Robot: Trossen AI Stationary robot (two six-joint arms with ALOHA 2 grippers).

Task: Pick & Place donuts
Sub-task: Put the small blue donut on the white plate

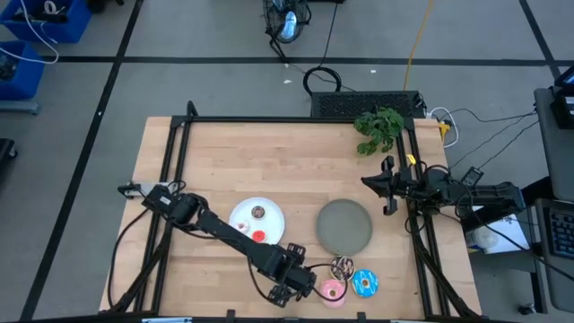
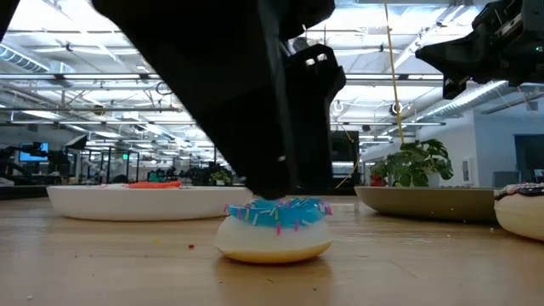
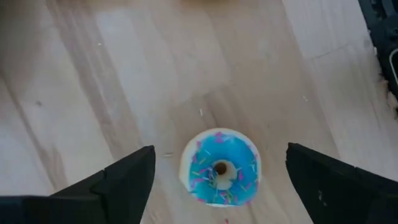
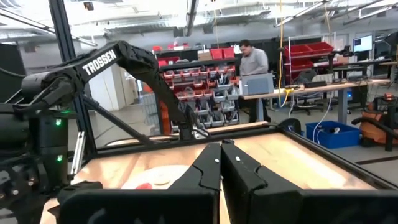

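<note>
A: Table [image 1: 269,152] – pale wood planks, smooth, slight sheen. Frame [image 1: 296,119] – black metal, matt.
B: Blue donut [image 3: 221,167] – glossy icing w/ sprinkles, matt cream base. White plate [image 1: 272,213] smooth; grey plate [image 1: 344,226] matt.

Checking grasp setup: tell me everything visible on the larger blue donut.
The blue donut is a toy ring: blue icing with pink and pale sprinkles over a cream base, small centre hole. It lies flat, icing up, on the wooden table, looking intact. The left claw stands open astride it, fingers not touching.
</note>
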